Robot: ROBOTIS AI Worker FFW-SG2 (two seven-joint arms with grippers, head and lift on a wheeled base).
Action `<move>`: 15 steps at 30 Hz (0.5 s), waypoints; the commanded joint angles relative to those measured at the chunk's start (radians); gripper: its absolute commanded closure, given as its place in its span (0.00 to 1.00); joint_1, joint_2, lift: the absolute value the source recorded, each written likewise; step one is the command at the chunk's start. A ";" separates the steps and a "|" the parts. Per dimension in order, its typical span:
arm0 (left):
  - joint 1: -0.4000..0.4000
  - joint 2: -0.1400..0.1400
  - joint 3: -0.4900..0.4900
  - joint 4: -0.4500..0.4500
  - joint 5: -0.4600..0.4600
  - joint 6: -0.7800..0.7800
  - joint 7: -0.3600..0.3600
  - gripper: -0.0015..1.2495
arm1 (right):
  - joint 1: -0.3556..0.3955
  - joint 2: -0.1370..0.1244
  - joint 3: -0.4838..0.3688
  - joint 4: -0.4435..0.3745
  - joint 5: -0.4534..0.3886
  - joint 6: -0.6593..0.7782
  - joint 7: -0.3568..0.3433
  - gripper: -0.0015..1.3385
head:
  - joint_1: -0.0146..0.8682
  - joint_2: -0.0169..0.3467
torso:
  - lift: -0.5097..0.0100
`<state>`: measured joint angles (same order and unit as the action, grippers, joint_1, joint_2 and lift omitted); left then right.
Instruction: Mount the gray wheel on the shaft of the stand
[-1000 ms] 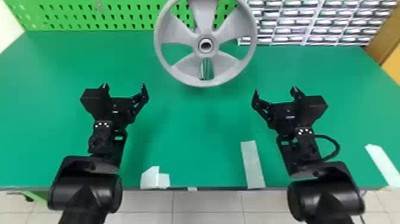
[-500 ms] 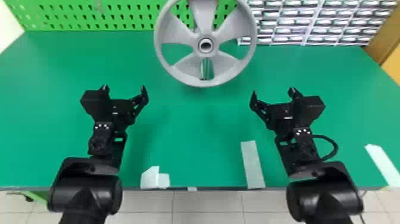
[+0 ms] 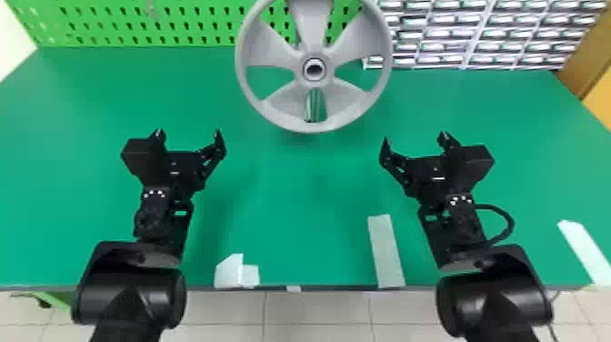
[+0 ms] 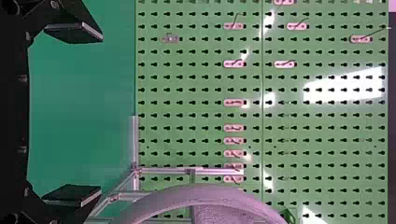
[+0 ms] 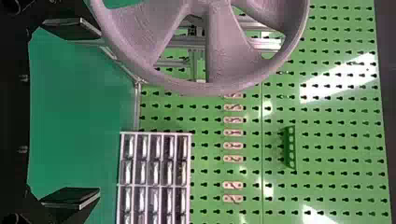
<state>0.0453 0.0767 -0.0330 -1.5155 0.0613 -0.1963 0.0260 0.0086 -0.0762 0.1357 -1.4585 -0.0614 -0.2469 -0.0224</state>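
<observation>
The gray wheel [image 3: 275, 54] stands upright at the back middle of the table, its hub facing the robot. My left gripper [image 3: 188, 133] is open in front of the wheel, off to its left; my right gripper [image 3: 414, 136] is open off to its right. Neither touches it. In the left wrist view, the left gripper [image 4: 72, 114] has its fingers wide apart, with the wheel's rim [image 4: 205, 193] beyond. In the right wrist view, the right gripper [image 5: 70, 112] is likewise spread, and the wheel [image 5: 219, 56] is nearer. Behind it are metal bars of the stand [image 5: 194, 43]; the shaft cannot be made out.
A green pegboard [image 3: 136, 22] rises behind the table [image 3: 291, 191]. At the back right stands a rack of small drawers [image 3: 473, 34]. Pale tape strips [image 3: 386, 252] and a folded pale piece [image 3: 236, 273] lie along the front edge.
The right gripper has shifted slightly to the left and a little forward. The left arm and the wheel look unmoved.
</observation>
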 commanded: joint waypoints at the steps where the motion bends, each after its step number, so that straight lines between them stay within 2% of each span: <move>1: -0.001 0.000 -0.001 0.000 0.000 -0.003 0.000 0.11 | -0.007 0.003 0.002 0.001 0.000 -0.002 0.001 0.09 | 1.00 0.19 | 0.79; 15: -0.005 0.000 0.002 0.000 0.008 -0.003 0.000 0.11 | -0.012 0.000 0.004 0.001 -0.002 -0.003 -0.001 0.09 | 1.00 0.19 | 0.79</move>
<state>0.0417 0.0767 -0.0319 -1.5155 0.0682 -0.2002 0.0260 0.0002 -0.0767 0.1396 -1.4577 -0.0628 -0.2500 -0.0227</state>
